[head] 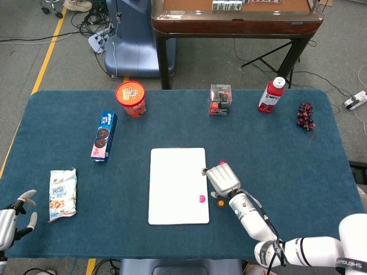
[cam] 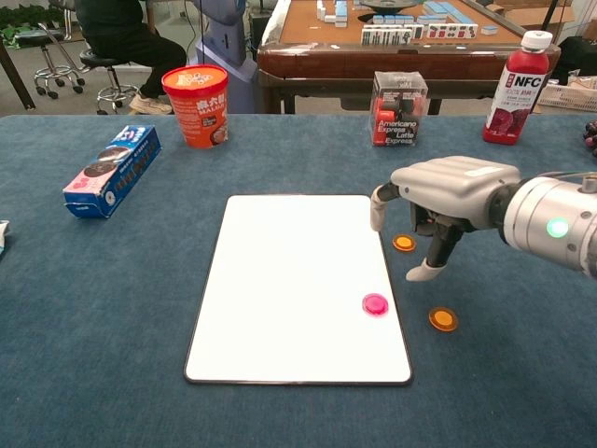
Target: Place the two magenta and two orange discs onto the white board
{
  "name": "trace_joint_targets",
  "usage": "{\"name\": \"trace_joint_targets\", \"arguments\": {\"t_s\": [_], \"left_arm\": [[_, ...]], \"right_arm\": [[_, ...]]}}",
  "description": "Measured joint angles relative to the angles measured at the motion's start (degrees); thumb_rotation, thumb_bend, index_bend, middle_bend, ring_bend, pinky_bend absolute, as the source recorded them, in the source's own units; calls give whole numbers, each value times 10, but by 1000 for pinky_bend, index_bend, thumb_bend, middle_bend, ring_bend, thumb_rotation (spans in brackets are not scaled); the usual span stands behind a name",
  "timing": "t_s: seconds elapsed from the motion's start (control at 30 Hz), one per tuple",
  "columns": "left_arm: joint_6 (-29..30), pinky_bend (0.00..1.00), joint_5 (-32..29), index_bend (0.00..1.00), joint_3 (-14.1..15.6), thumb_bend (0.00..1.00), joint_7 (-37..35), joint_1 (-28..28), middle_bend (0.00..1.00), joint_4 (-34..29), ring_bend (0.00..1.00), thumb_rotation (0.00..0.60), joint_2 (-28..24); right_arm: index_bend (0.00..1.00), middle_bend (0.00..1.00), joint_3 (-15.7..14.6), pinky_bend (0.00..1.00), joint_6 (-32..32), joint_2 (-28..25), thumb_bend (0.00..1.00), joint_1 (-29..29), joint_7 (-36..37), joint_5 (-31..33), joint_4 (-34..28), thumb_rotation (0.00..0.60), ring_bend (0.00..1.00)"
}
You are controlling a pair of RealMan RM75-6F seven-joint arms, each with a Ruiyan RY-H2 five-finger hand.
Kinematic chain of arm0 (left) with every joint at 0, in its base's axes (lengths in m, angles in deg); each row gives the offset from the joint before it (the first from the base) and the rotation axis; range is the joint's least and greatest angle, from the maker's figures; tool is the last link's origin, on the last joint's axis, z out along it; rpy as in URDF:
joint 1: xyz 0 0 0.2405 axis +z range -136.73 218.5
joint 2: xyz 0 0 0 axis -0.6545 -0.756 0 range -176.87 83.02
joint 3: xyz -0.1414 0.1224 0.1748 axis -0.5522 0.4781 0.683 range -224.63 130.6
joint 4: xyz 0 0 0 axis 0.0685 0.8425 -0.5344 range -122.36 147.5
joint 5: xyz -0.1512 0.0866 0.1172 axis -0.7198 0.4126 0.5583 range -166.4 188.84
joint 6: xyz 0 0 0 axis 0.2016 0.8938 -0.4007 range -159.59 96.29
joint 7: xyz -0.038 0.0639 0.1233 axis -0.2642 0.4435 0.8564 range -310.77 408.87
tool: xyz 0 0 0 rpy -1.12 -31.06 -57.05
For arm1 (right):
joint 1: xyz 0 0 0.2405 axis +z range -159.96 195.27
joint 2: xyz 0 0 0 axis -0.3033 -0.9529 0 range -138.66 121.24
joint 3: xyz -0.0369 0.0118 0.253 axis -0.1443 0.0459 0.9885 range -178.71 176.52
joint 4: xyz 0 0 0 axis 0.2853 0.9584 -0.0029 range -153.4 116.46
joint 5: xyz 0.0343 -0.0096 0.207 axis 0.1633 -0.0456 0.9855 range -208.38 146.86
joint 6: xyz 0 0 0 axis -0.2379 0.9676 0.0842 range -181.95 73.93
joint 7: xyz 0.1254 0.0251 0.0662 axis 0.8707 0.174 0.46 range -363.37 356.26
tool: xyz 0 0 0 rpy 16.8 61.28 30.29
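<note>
A red bottle [cam: 519, 87] is standing at the back right of the blue table [cam: 112, 308], and it is showing the letters "NFC" on its label. Next to it, a clear box [cam: 398, 108] is sitting with small cartons inside that say "Americano", "Latte" and "Express". An orange cup [cam: 197, 105] with a sealed lid is standing at the back left. A blue cookie box [cam: 113, 171] is lying on its side near the cup; its writing is too small to read. A snack bag [head: 62, 194] is lying near the left edge, and some dark grapes [head: 305, 116] are sitting at the far right.

The white board [cam: 289, 289] is lying flat in the middle. One magenta disc [cam: 375, 304] is resting on it, close to its right edge. Two orange discs are lying on the cloth just right of the board, a far one [cam: 404, 243] and a near one [cam: 443, 319]. The other magenta disc [head: 221, 162] is peeking out behind the hand in the head view.

The right hand [cam: 445, 201] is hanging above the far orange disc with its fingers apart, holding nothing. The left hand [head: 12, 219] is sitting at the table's left corner, fingers spread, holding nothing.
</note>
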Motion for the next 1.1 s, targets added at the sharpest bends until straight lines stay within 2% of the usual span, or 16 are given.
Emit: {"name": "trace_joint_targets", "arguments": {"t_s": [0.37, 0.7, 1.1], "left_arm": [[-1, 662, -1, 264, 2, 472, -4, 2, 426, 2, 506, 600, 1], [1, 662, -3, 265, 4, 472, -11, 7, 426, 10, 506, 600, 5], [2, 662, -2, 265, 3, 472, -13, 7, 426, 9, 506, 600, 4]], "right_arm": [[321, 1000, 32, 1000, -27, 7, 253, 29, -18, 85, 78, 600, 1000], [321, 1000, 44, 1000, -37, 28, 247, 54, -42, 149, 137, 600, 1000], [340, 1000, 41, 1000, -49, 55, 192, 60, -41, 171, 185, 600, 1000]]}}
